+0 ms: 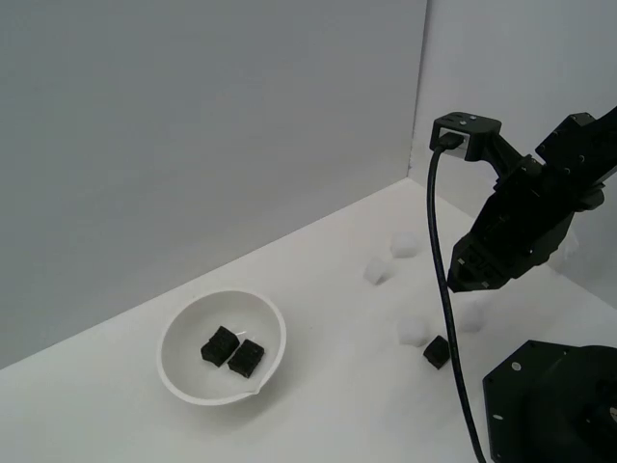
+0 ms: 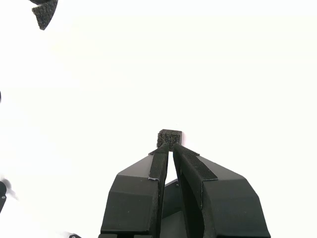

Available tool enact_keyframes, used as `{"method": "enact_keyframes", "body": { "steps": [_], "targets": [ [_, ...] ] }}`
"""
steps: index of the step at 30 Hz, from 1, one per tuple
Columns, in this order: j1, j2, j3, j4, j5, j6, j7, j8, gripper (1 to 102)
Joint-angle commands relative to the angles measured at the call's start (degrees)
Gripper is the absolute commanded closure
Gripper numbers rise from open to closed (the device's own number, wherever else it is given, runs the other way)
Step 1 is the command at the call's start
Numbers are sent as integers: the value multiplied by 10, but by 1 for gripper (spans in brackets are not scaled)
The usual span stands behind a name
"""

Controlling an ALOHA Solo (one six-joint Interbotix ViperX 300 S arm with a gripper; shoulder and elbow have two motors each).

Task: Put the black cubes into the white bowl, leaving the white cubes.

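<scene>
The white bowl (image 1: pixel 174 362) sits on the white surface at the exterior view's left and holds two black cubes (image 1: pixel 220 345) (image 1: pixel 247 358). A third black cube (image 1: pixel 436 352) lies on the surface near the arm's base. In the wrist view it (image 2: pixel 169 138) shows just past the fingertips. My gripper (image 1: pixel 467 278) (image 2: pixel 169 148) hangs in the air above and a little to the exterior view's right of that cube. Its fingers are pressed nearly together and hold nothing. White cubes lie around it: one (image 1: pixel 413 331) beside the black cube and others (image 1: pixel 378 272) (image 1: pixel 405 244) farther back.
The arm's black base (image 1: pixel 554 405) fills the exterior view's lower right, and a black cable (image 1: pixel 445 299) hangs down in front of the gripper. Grey walls close off the back. A dark shape (image 2: pixel 44 12) at the wrist view's corner is too cut off to identify.
</scene>
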Motion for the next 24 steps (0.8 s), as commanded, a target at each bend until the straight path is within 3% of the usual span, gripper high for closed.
{"method": "enact_keyframes", "body": {
  "steps": [1,6,17,24],
  "targets": [
    [9,2,2,-13,-14,-3,19,10,100],
    [10,4,4,-19,-20,-2,12,11,100],
    [46,-57,-55,-21,-23,44,-32,20,100],
    [47,-113,-112,-19,-20,47,-32,37,100]
  ]
}}
